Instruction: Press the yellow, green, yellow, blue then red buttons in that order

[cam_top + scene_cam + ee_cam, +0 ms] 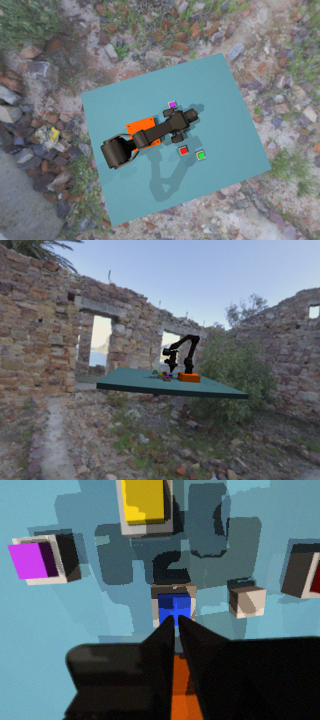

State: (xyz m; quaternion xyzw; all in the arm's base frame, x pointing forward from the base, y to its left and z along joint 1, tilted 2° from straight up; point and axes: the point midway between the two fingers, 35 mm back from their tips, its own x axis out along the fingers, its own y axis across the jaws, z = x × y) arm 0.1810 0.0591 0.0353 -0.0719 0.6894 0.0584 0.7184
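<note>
Blue button [174,607], teal table [219,108], stone ruins

My arm [155,131] is matte black with rounded joint housings, tapering black fingers, mounted on an orange base plate [140,124].

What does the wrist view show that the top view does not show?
Only the wrist view shows the blue button under the shut gripper, the yellow button and a small beige block. Only the top view shows the green button and the whole table. Both show the purple button and the red button.
</note>
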